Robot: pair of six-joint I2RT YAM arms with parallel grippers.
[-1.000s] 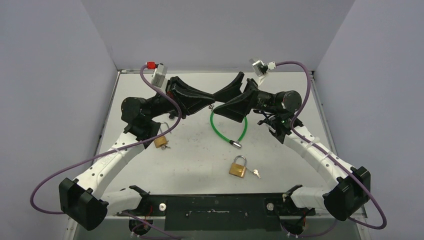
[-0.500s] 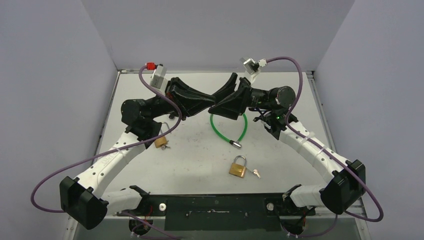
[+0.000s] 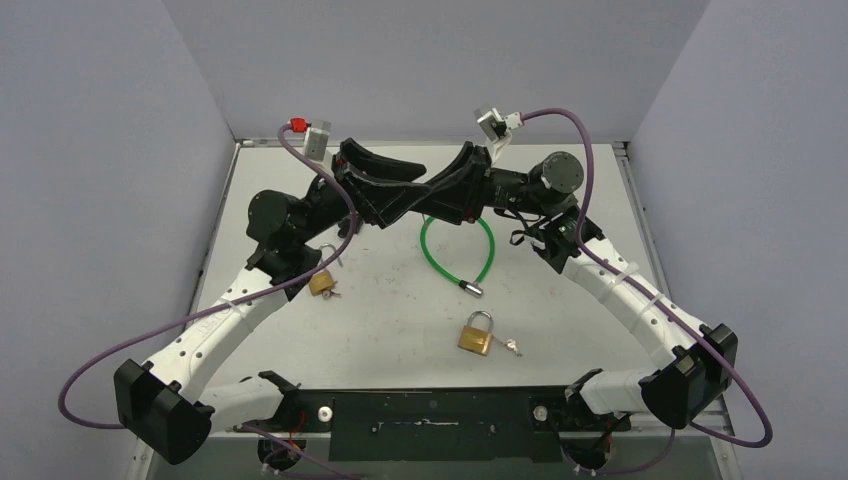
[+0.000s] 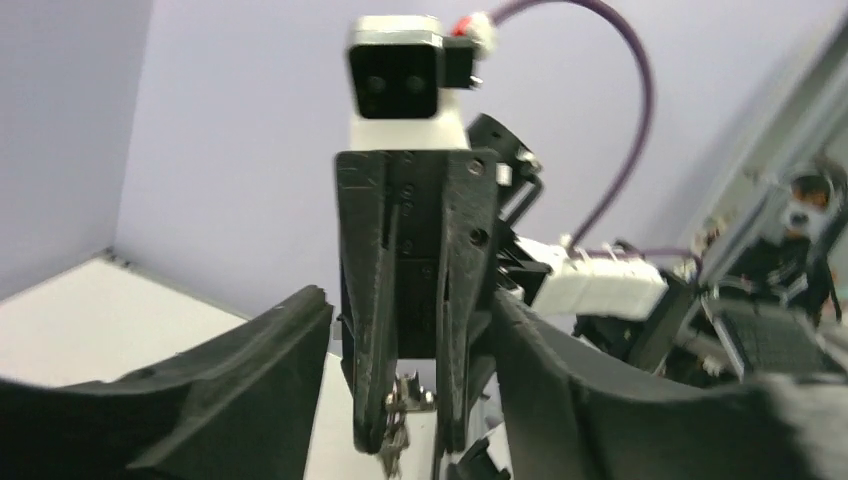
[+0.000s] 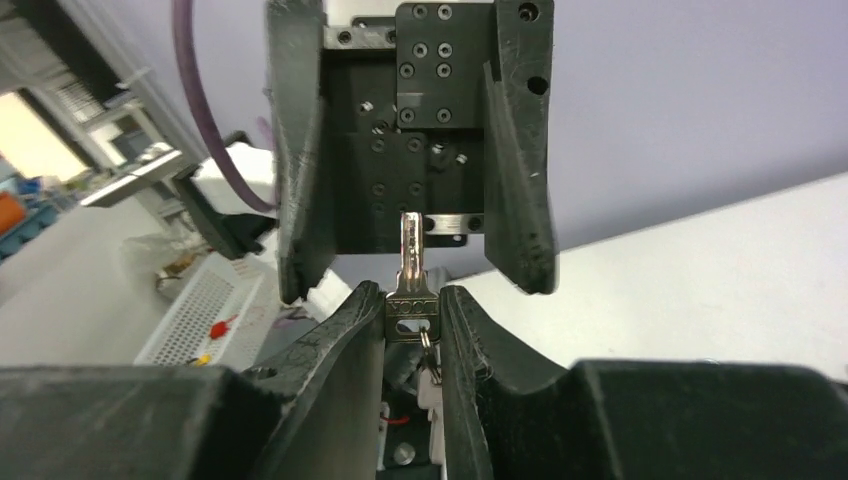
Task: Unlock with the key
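Aloft, right pincer (image 5: pixel 411 303) clamps the key (image 5: pixel 409 245); left pincer (image 4: pixel 405 310) parted around it.

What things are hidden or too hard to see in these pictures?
- Top view: the key is hidden where the left gripper and right gripper meet.
- Top view: the small padlock is partly covered by the left arm; its keyhole is too small.
- Left wrist view: blurry, and the bottom edge cuts off the shiny metal piece.
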